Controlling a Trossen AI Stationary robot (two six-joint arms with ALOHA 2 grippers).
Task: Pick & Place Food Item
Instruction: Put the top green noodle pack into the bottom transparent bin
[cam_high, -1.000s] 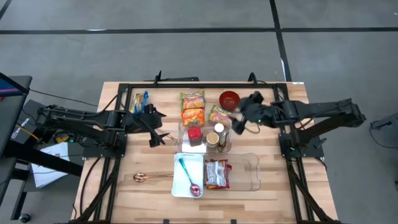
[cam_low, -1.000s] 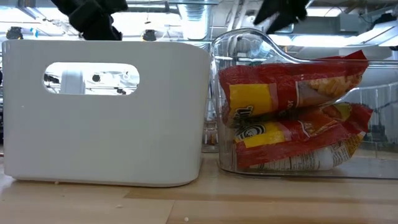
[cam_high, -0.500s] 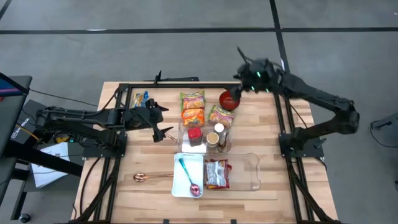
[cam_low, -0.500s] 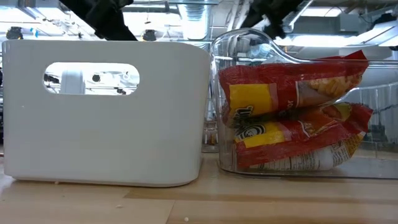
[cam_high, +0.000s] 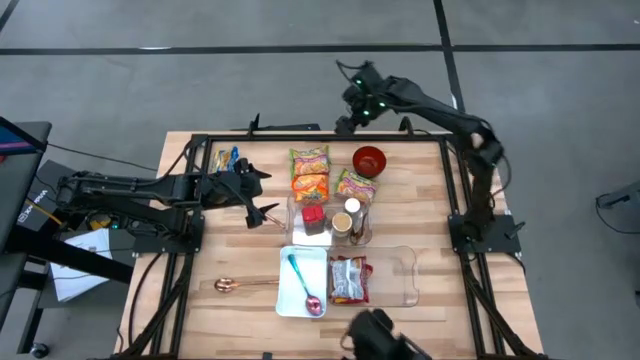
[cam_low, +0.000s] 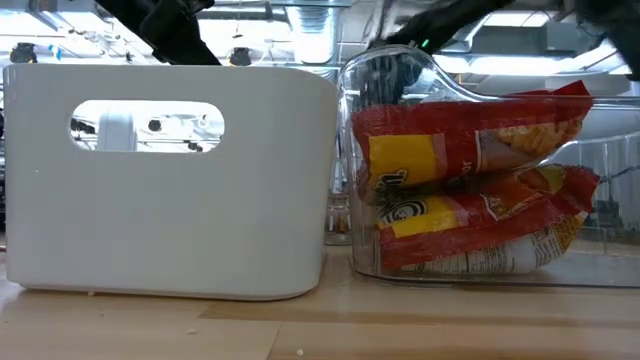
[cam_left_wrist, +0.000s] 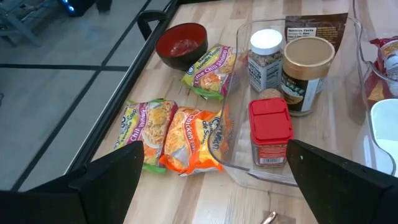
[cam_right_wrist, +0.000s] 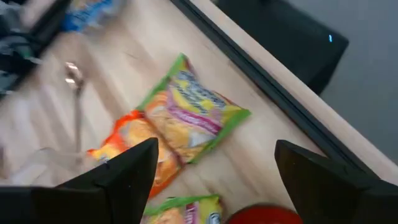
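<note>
Tabletop noodle packets (cam_high: 310, 173) lie well below the raised, open right gripper (cam_high: 349, 112).

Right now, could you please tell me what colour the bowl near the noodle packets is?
The bowl is red, clearest in the left wrist view.

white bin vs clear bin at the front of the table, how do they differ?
The white bin is opaque, with a handle cutout in its wall; the clear bin is see-through. The white bin holds a teal and pink spoon; the clear bin holds red snack bags. The clear bin is wider, with bare floor on one side. They stand side by side on the wooden table.
</note>
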